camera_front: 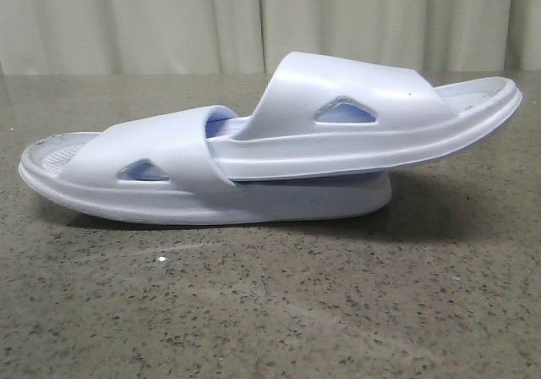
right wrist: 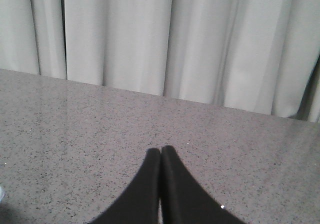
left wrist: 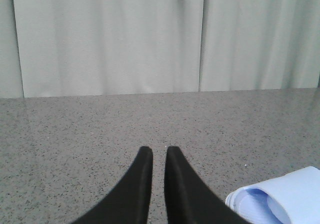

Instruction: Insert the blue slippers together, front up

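Your left gripper (left wrist: 158, 151) is showing tapered black fingers almost together, a thin slit between the tips, gripping nothing. Your right gripper (right wrist: 161, 149) is pressing its tips fully together, also empty. The blue slippers (camera_front: 279, 142) are lying mid-table on speckled grey stone (camera_front: 270, 311): pale moulded foam, one pushed under the other's strap, the upper tilting right. Ribbed footbeds are mostly hiding. Cream curtains (camera_front: 254, 19) are hanging behind.

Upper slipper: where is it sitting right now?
Front view: the upper slipper lies right of centre, one end tucked under the strap of the lower slipper, the other end raised over the speckled table.
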